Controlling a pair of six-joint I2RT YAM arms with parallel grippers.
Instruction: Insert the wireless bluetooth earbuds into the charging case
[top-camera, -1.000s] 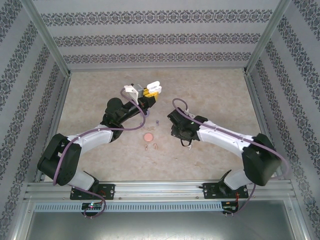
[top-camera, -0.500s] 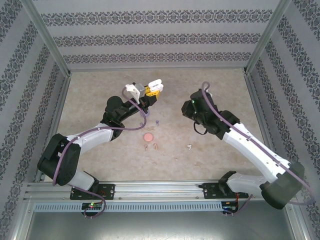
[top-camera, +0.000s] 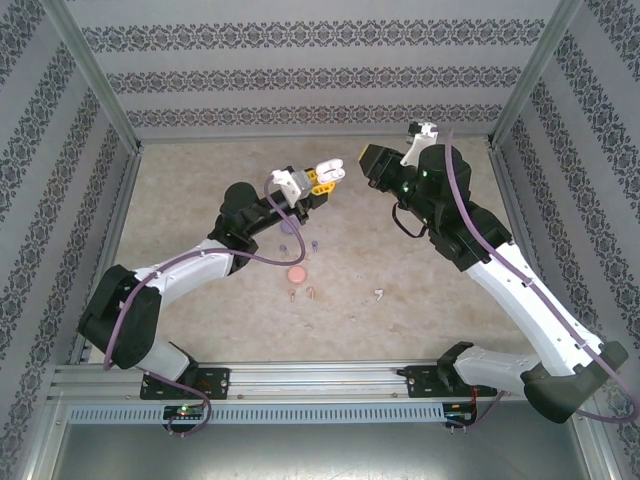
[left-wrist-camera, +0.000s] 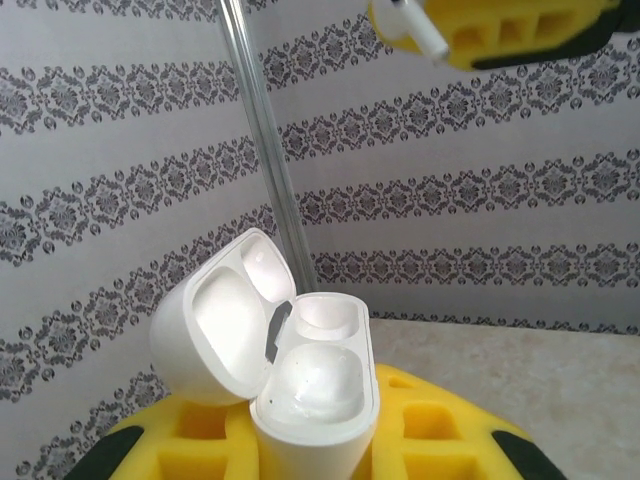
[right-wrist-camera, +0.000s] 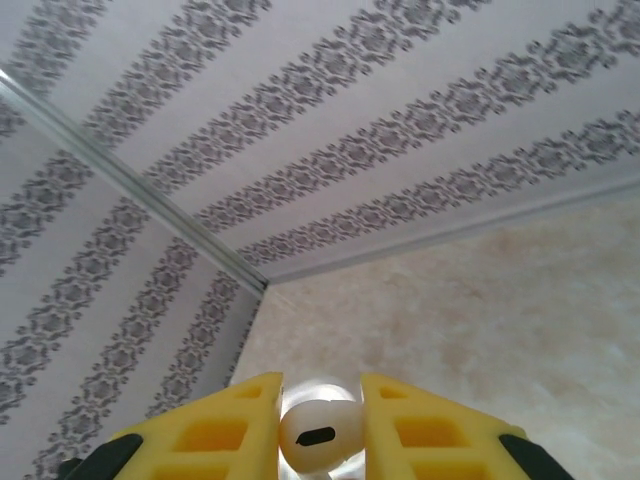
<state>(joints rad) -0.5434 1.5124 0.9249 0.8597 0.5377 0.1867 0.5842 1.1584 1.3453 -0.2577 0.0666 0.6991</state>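
Observation:
My left gripper (top-camera: 322, 182) is raised over the table's middle back and shut on a white charging case (top-camera: 330, 170). That case (left-wrist-camera: 318, 385) stands upright between the yellow fingers (left-wrist-camera: 440, 430), its lid (left-wrist-camera: 215, 325) swung open to the left and both wells empty. My right gripper (top-camera: 366, 160) hovers just right of it, shut on a white earbud (right-wrist-camera: 318, 435). This earbud (left-wrist-camera: 418, 28) shows above the case, clear of it. Another white earbud (top-camera: 379, 294) lies on the table, with two pinkish earbuds (top-camera: 312, 292) and two purplish ones (top-camera: 314, 243).
A pink round case (top-camera: 297, 273) lies on the table below my left gripper, among the loose earbuds. Patterned walls close in the back and sides, with metal corner posts (top-camera: 95, 80). The table's right half is open floor.
My right arm has risen from the table near the loose earbuds and swung to the back, bringing a white earbud beside the case. The left gripper shifted right with the open case.

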